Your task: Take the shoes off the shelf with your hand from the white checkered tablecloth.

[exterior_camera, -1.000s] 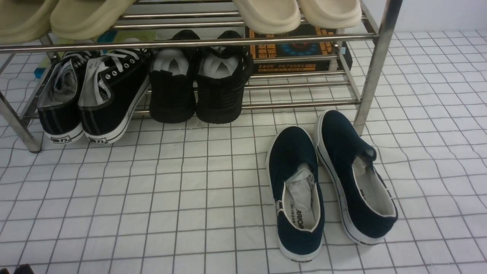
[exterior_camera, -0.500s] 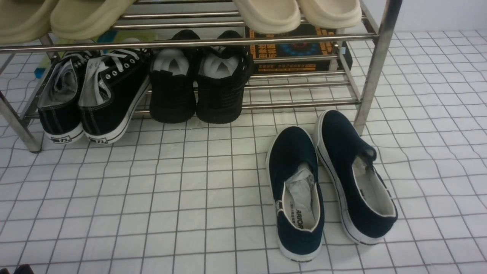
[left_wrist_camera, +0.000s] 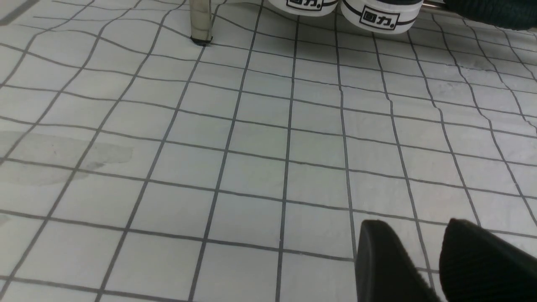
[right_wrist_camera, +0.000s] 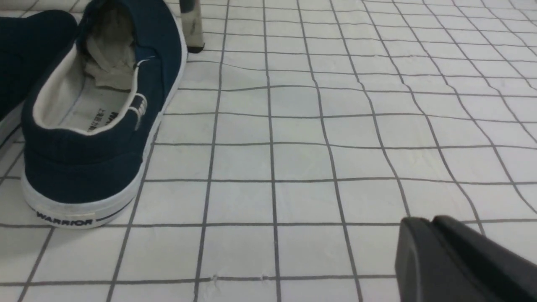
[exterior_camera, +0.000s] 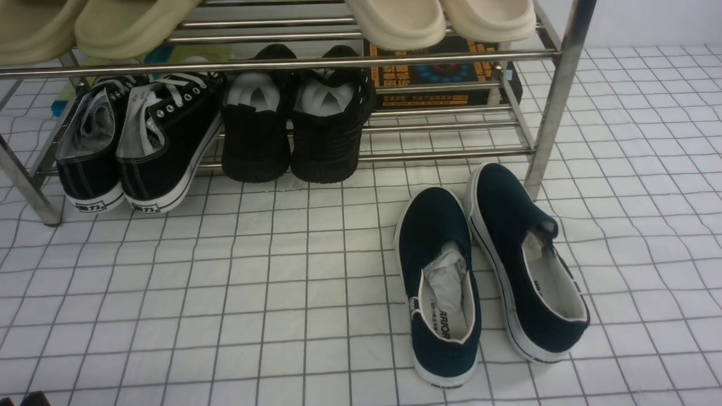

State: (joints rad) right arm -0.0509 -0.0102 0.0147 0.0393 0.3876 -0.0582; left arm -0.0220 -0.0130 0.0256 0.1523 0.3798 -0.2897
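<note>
A: Front view first. Where are the navy shoes?

B: Both lie side by side on the white checkered tablecloth, off the shelf, toes toward its right front leg. Only the left pincer's fingertips show in this view, in the bottom left corner, well away from them.

A: What sits on the shelf?

B: Black lace-up sneakers and black high-tops on the lower tier, beige slippers on the upper one.

A: Left wrist view?

B: The left pincer hangs over bare cloth, its two black fingers apart with a clear gap, holding nothing. Well ahead of it stand a shelf leg and the sneakers' white heels. No navy shoe appears.

A: Right wrist view?

B: The right pincer is nearly closed, only a thin seam between its fingers, gripping nothing. One navy shoe, heel marked "WARRIOR", lies apart from it, ahead and off to its side, not touching.
</note>
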